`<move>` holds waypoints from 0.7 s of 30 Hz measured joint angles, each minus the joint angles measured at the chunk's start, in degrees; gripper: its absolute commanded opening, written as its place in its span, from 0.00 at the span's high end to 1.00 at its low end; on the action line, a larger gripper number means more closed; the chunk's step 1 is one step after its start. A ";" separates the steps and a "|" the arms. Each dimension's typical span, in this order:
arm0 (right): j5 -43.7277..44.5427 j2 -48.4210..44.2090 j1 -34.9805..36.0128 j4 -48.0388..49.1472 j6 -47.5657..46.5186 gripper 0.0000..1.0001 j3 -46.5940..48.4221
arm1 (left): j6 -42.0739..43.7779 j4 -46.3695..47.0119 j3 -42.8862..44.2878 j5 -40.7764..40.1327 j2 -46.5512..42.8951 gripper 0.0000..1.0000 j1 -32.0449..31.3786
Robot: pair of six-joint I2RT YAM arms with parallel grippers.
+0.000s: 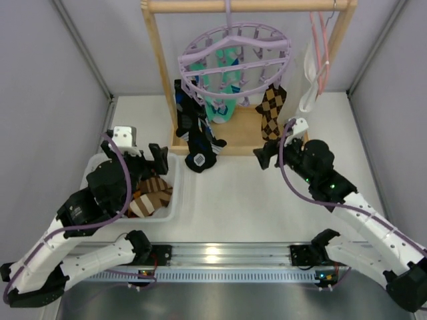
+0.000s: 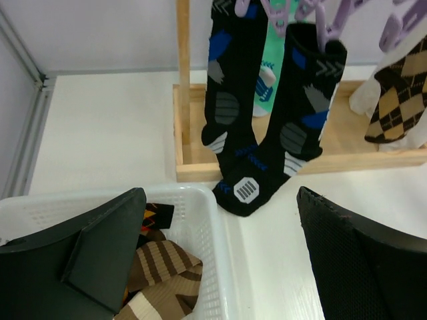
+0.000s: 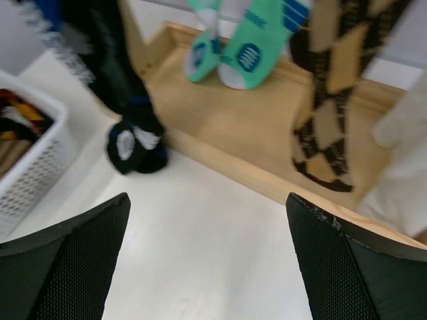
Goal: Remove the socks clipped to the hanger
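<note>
Here, a wooden rack frames the hanger and socks, a basket sits left, and left claw and right claw both gape wide, empty.

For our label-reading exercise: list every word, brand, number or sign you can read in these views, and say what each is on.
No text here is readable.
On the black socks: small blue marks near the foot, perhaps lettering, too small to read.
On one black toe: a grey barred badge, no letters.
On the teal sock: a round blue emblem, blurred.
</note>
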 measured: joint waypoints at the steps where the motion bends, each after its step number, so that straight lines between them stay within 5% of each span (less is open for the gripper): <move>1: -0.92 0.61 -3.76 -0.57 -0.68 0.06 0.04 | -0.28 -0.04 -1.38 0.94 -0.57 0.01 0.00; 8: -6.49 10.62 -17.79 -1.07 -3.41 0.17 1.92 | -1.75 -1.14 -10.08 1.86 -3.78 0.01 0.00; 21: -6.86 26.97 -19.28 14.56 -10.49 0.27 5.73 | -2.01 -1.31 -11.10 3.41 -2.12 0.02 0.00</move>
